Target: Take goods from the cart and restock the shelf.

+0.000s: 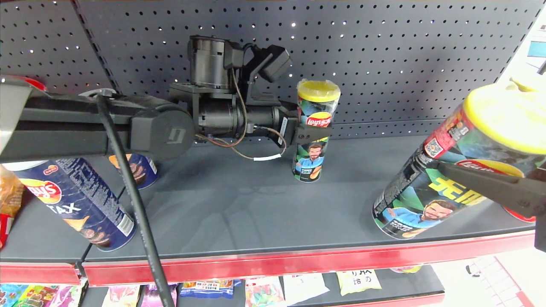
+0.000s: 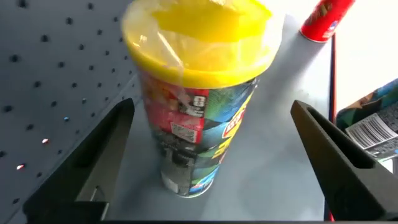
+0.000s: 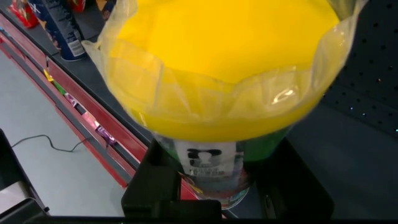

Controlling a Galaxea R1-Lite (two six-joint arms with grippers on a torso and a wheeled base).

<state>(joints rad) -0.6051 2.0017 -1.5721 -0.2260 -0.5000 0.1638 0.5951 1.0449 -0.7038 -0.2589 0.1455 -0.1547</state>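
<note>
- Yellow-lidded chip can (image 1: 316,132) stands upright at the far middle of the shelf (image 1: 239,213), close to the pegboard back (image 1: 384,51).
- Left gripper (image 2: 212,112) is at that can, arm lying in from the left. Its fingers (image 2: 102,158) are spread wide, one on each side of the can with a clear gap on both sides, gripping nothing.
- Second yellow-lidded can (image 1: 448,170) is at the near right of the shelf, tilted, lid leaning to the right and base down by the red front rail (image 1: 298,260). Cannot tell whether the base touches the shelf.
- Right gripper (image 3: 217,193) is clamped on this second can's body below the lid, dark fingers pressed against its sides.
- Red can (image 1: 518,215) is just right of the tilted can, mostly hidden behind the gripper.
- Blue can (image 1: 81,200) is at the near left; another blue can (image 1: 140,168) is farther back, partly behind the left arm.
- Snack packets (image 1: 264,290) lie on the lower shelf.
</note>
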